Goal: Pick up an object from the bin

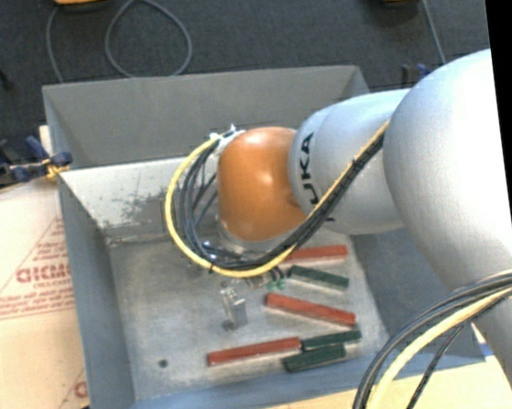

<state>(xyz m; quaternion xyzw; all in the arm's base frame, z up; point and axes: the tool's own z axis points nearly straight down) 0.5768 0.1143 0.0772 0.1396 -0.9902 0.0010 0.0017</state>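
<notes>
My gripper [234,309] hangs over the bare floor near the middle of the bin, below the orange wrist cover. Its two fingers stand close together, shut, with nothing between them. The nearest thing is a red stick [310,310], lying slanted just to its right. A long red stick [254,351] lies flat below the gripper, toward the front wall, and does not touch it. A dark green stick [316,358] rests just beyond that one's right end.
More sticks lie to the right: a green one [318,278], a red one [318,253] partly under the arm, and a short green one [333,337]. The arm covers the bin's back right. The floor to the left of the gripper is bare.
</notes>
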